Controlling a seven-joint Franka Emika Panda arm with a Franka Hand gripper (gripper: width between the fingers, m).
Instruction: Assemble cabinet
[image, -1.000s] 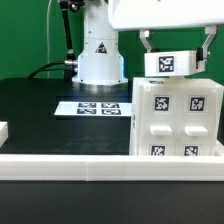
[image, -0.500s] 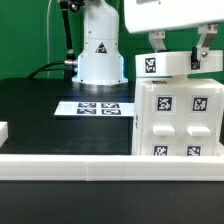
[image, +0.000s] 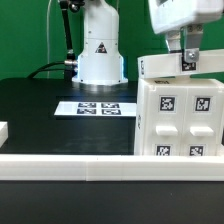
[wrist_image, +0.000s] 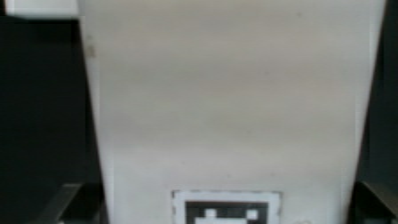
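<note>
gripper (image: 187, 62) pinching white tagged block (image: 155, 67) over the cabinet (image: 180, 120).
jaws clamped on the block, which is level at the cabinet's top edge; contact not discernible. cabinet stands upright directly below the jaws, tagged fronts showing. marker board (image: 98, 107) lies flat, lower, well off to the exterior view's left.
</note>
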